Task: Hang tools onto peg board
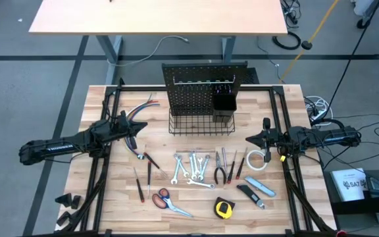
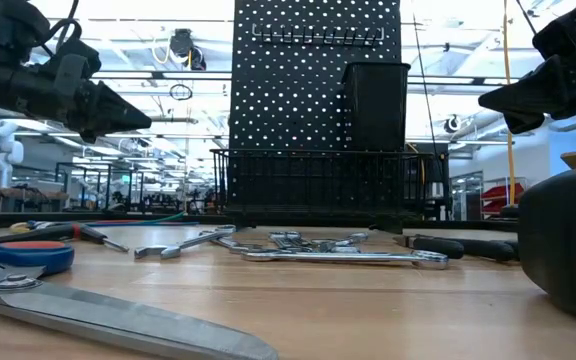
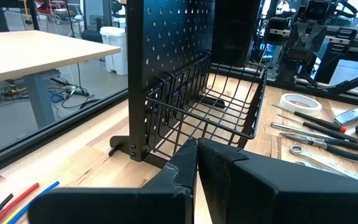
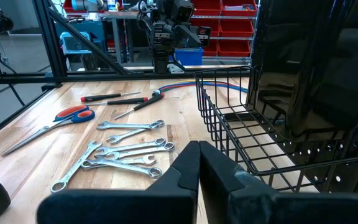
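From above, the peg board stands upright at the back of the tabletop, basket at its foot, cup hung on it, and every tool of the trade lies flat in front: wrenches, pliers, screwdrivers, scissors, tape measure, knife, tape roll. The left tool hangs beside the basket's left side, the right tool beside its right, above the roll, both pinched shut and carrying nothing. Level with the tabletop, the scissors loom nearest, the wrenches lie in a loose pile before the board, whose hooks are bare. Past the left arm's shut fingers sits the basket, with roll and pliers beyond. Past the right arm's shut fingers, the wrenches overlap, scissors farther off. My read: those wrenches are stiff, slick steel and thin against the wood, so pinch one mid-shank and hang it by its ring end; the scissors should hang by a handle loop, the light roll by its rim.
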